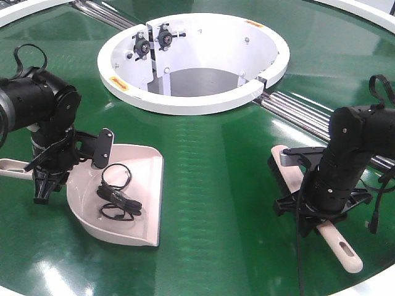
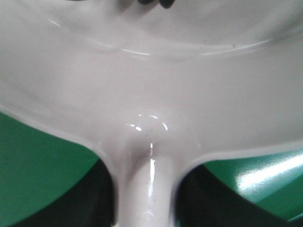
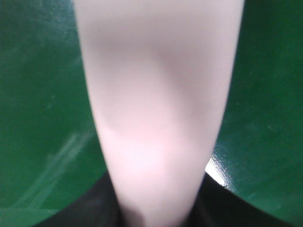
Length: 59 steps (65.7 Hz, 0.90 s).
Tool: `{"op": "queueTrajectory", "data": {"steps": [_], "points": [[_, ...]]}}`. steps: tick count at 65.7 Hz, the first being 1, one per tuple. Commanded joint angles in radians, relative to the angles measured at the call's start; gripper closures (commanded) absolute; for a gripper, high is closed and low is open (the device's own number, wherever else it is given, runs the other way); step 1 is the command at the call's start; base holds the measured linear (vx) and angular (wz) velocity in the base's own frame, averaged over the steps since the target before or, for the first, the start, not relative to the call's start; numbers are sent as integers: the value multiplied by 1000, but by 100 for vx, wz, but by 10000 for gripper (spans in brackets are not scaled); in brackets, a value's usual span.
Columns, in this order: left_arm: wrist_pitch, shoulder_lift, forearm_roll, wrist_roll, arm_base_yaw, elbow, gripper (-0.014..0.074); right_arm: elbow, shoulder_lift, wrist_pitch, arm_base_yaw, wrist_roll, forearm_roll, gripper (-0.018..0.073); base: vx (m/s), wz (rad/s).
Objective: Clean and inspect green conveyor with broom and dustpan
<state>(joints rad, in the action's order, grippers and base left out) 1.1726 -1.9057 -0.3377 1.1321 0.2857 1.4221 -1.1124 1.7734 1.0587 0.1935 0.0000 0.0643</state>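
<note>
The beige-pink dustpan (image 1: 145, 165) lies on the green conveyor (image 1: 216, 172) at the left, mouth facing right, with a tangle of black cable (image 1: 117, 198) inside it. My left gripper (image 1: 44, 184) is shut on the dustpan's handle. In the left wrist view the handle runs between the dark fingers of that gripper (image 2: 144, 194) up to the pan's back (image 2: 151, 71). The broom (image 1: 340, 248) lies on the belt at the right, with its slotted handle end pointing to the front right. My right gripper (image 1: 321, 213) is shut on it, and its wrist view shows the gripper (image 3: 158, 205) round the broom (image 3: 156, 94).
The white round central collar (image 1: 185, 98) stands behind, with two black fittings inside it. Chrome roller rods (image 1: 302, 114) cross the belt at the right, just behind the broom. The white outer rim (image 1: 378, 285) runs at the front right, near the broom's handle end.
</note>
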Motion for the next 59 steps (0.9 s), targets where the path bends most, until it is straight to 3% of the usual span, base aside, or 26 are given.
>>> {"op": "queueTrajectory", "data": {"steps": [1, 15, 28, 46, 59], "points": [[19, 48, 0, -12, 7, 29, 603, -21, -42, 6, -6, -16, -1, 521, 0, 0], [15, 48, 7, -11, 7, 29, 585, -21, -42, 5, -6, -15, -1, 426, 0, 0], [21, 48, 45, -11, 7, 29, 525, -22, -42, 0, -6, -11, -1, 271, 0, 0], [18, 50, 76, -11, 7, 29, 339, -22, -42, -17, -6, -12, -5, 80, 0, 0], [30, 59, 83, -12, 7, 29, 181, -22, -43, -31, -6, -11, -5, 47, 0, 0]]}}
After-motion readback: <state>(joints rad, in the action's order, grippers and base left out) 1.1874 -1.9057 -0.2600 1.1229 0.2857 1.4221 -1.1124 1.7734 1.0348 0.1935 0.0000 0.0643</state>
